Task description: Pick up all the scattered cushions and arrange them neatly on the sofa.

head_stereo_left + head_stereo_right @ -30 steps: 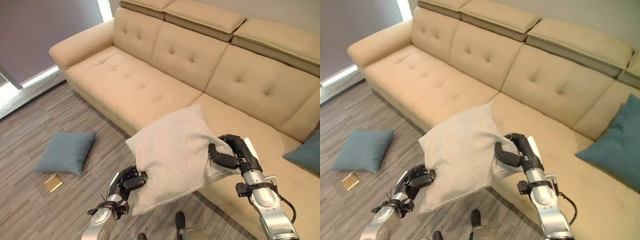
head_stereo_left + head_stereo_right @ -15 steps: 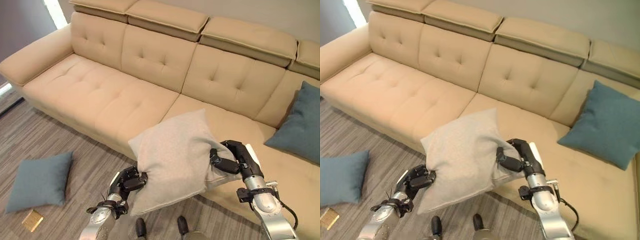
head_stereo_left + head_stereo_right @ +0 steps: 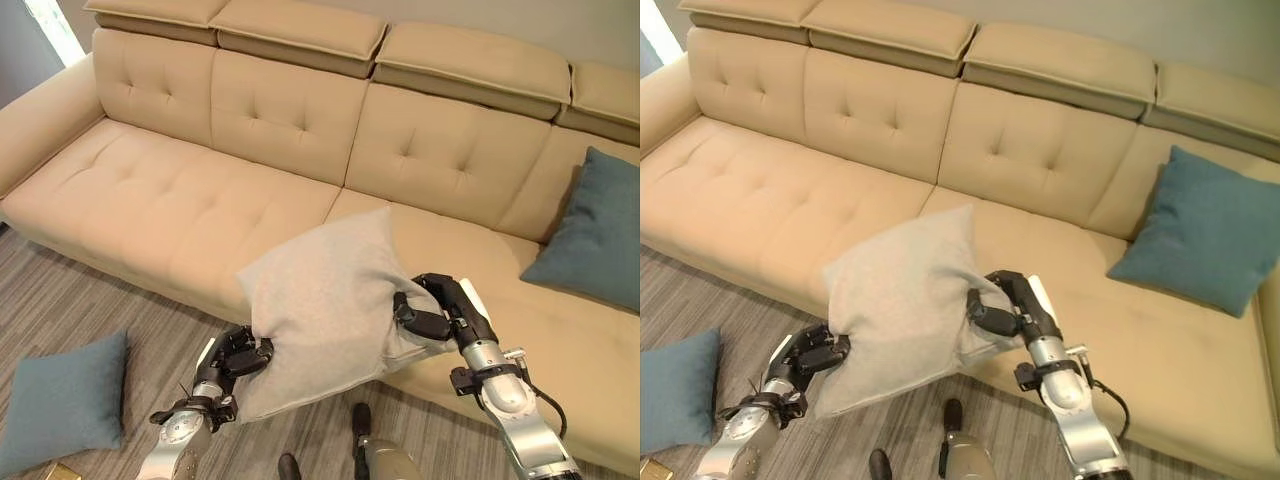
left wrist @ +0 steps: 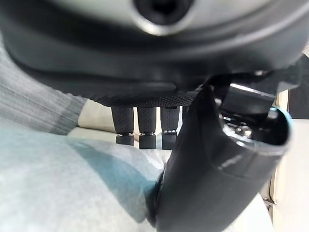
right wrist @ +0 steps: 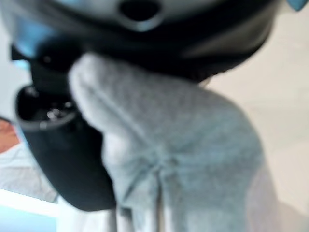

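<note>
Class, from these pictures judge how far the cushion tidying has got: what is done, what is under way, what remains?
Done: one teal cushion leans against the sofa backrest. In hand: the grey cushion is held above the seat's front edge, the left hand and the right hand each gripping a side. Left: the teal floor cushion lies on the floor.

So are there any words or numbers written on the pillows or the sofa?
No, none can be read: the grey cushion held between the left hand and right hand, the teal cushion on the sofa, the teal cushion on the floor and the sofa are all plain.
</note>
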Tool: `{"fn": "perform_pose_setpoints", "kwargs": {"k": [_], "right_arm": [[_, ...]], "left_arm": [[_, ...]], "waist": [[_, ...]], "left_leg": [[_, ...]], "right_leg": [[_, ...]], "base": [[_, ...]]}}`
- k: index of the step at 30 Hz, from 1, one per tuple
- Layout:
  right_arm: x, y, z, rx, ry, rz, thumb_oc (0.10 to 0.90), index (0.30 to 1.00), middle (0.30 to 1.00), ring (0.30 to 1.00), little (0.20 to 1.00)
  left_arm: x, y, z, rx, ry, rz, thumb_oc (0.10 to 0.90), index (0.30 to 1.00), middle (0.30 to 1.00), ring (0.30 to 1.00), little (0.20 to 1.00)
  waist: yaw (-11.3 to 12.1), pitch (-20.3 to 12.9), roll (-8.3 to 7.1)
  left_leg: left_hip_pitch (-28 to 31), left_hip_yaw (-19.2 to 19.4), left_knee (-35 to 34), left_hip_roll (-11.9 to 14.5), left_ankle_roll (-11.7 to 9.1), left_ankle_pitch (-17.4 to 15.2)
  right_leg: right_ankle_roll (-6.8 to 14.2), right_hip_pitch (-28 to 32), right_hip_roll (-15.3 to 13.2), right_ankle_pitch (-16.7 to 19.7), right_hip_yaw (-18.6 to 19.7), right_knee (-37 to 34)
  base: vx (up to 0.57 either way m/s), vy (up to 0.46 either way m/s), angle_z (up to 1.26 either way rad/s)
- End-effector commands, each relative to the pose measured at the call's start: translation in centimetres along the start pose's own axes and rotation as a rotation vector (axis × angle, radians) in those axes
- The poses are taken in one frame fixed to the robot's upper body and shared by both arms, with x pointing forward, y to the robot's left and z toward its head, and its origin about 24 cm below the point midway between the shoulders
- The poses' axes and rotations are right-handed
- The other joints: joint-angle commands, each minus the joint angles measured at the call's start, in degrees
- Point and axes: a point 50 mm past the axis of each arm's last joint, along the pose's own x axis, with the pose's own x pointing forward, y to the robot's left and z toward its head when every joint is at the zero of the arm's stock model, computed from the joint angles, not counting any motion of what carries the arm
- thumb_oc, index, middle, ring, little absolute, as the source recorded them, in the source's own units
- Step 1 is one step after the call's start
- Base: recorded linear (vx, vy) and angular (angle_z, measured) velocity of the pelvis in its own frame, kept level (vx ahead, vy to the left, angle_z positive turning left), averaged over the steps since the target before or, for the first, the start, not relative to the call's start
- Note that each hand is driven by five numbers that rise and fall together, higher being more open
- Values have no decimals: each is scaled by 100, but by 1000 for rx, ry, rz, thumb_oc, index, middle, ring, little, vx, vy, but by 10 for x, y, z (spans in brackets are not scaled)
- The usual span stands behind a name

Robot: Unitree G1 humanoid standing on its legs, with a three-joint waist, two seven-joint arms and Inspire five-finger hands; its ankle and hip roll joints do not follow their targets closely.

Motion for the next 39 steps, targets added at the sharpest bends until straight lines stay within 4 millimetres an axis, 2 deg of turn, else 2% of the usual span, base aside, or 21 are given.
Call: {"fn": "perform_pose_setpoints", "kwargs": {"k": [1,3,8,9,11,12,17,21,22,23,24,26,28,29,30,31,32,33,34,37,39], "right_arm": [[14,-4,67,33,-361,-21,400,300,300,300,300],[15,-4,65,47,-354,-17,400,300,300,300,300],[13,-4,63,40,-339,-3,400,300,300,300,300],[13,-5,61,45,-330,-8,400,300,300,300,300],[12,-5,59,54,-322,-15,400,300,300,300,300],[12,-5,60,52,-324,-16,400,300,300,300,300],[11,-8,60,28,-328,-24,400,300,300,300,300],[11,1,61,28,-327,0,400,300,300,300,300],[11,1,61,28,-327,0,400,300,300,300,300],[13,5,64,18,-337,13,400,300,300,300,300],[13,5,64,18,-337,13,400,300,300,300,300],[14,9,66,25,-353,19,400,300,300,300,300],[14,11,66,26,-351,25,400,300,300,300,300],[15,14,65,37,-345,42,400,300,300,300,300],[15,14,65,37,-345,43,400,300,300,300,300],[16,14,65,51,-346,45,400,300,300,300,300],[16,14,65,51,-345,45,400,300,300,300,300],[15,13,62,60,-334,40,400,300,300,300,300],[14,13,62,61,-333,40,400,300,300,300,300],[10,5,57,44,-320,2,400,300,300,300,300],[8,-2,58,30,-325,-23,400,300,300,300,300]], "left_arm": [[10,-71,81,-37,-417,-345,400,300,300,300,300],[10,-71,78,-41,-406,-338,400,300,300,300,300],[9,-69,74,-51,-390,-326,400,300,300,300,300],[8,-70,73,-54,-387,-324,400,300,300,300,300],[7,-70,74,-58,-388,-322,400,300,300,300,300],[7,-71,74,-59,-390,-326,400,300,300,300,300],[6,-73,73,-46,-387,-340,400,300,300,300,300],[4,-68,74,-22,-392,-323,400,300,300,300,300],[4,-68,74,-22,-392,-323,400,300,300,300,300],[4,-65,76,-13,-401,-313,400,300,300,300,300],[4,-65,76,-13,-401,-313,400,300,300,300,300],[4,-59,79,-7,-414,-290,400,300,300,300,300],[4,-58,78,-8,-413,-284,400,300,300,300,300],[4,-55,75,-13,-401,-270,400,300,300,300,300],[4,-55,75,-13,-401,-269,400,300,300,300,300],[4,-54,74,-19,-397,-268,400,300,300,300,300],[4,-54,74,-19,-396,-268,400,300,300,300,300],[4,-54,74,-24,-396,-274,400,300,300,300,300],[4,-54,74,-24,-395,-274,400,300,300,300,300],[6,-61,76,-44,-404,-295,400,300,300,300,300],[7,-69,78,-40,-413,-330,400,300,300,300,300]], "waist": [[-76,-458,-145],[-41,-446,-164],[64,-483,-271],[108,-505,-254],[227,-464,-234],[274,-459,-195],[281,-514,-99],[334,-528,-18],[338,-528,-19],[345,-474,20],[345,-474,20],[355,-376,114],[347,-374,130],[326,-408,153],[322,-408,161],[297,-416,122],[289,-418,133],[256,-408,72],[248,-399,74],[188,-426,-1],[153,-435,-58]], "left_leg": [[-400,-35,2294,-2,-304,-741],[-717,-51,2804,92,-342,-655],[-1040,-161,2316,206,-215,-814],[-1033,-314,1714,262,-245,-577],[-1241,-651,1090,289,-361,-60],[-1283,-795,819,311,-392,75],[-1059,-825,419,302,-407,168],[-760,-642,382,84,-135,5],[-759,-637,381,84,-135,5],[-646,-551,292,2,0,-10],[-646,-551,292,2,0,-10],[-461,-422,90,-20,123,-6],[-357,-394,0,-41,135,-5],[-210,-349,-142,-71,126,-46],[-206,-354,-142,-63,122,-54],[-125,-328,-161,-117,113,-125],[-123,-337,-160,-106,109,-134],[-80,-390,-138,-193,110,-199],[-67,-402,-138,-188,109,-200],[-96,-456,136,-281,46,-343],[-357,-460,942,-278,-91,-638]], "right_leg": [[212,550,104,-742,-10,247],[126,677,115,-833,-4,185],[163,888,67,-997,179,116],[174,963,115,-1044,244,88],[179,1157,187,-1095,361,-5],[178,1202,234,-1133,425,-23],[242,1377,178,-1260,525,15],[457,1204,-88,-1168,797,691],[458,1201,-89,-1170,802,695],[610,912,-200,-826,862,1301],[610,912,-200,-826,862,1301],[678,465,-264,-663,767,2074],[624,373,-262,-706,652,2108],[520,182,-63,-888,288,1612],[516,193,-55,-888,280,1601],[488,-12,86,-810,6,1112],[486,5,97,-804,-8,1087],[487,37,124,-766,-114,602],[486,72,129,-753,-129,565],[394,381,268,-750,238,287],[299,629,182,-757,145,94]], "base": [[233,-151,19],[163,-74,10],[162,26,-14],[293,89,-22],[248,104,-38],[197,104,-50],[179,159,-38],[168,245,-46],[70,219,-37],[37,142,-29],[47,224,-24],[42,177,-12],[131,116,-21],[184,84,-29],[229,8,-59],[107,-29,-56],[197,-78,-54],[102,-53,-9],[140,-74,14],[109,-57,31],[129,-90,25]]}}
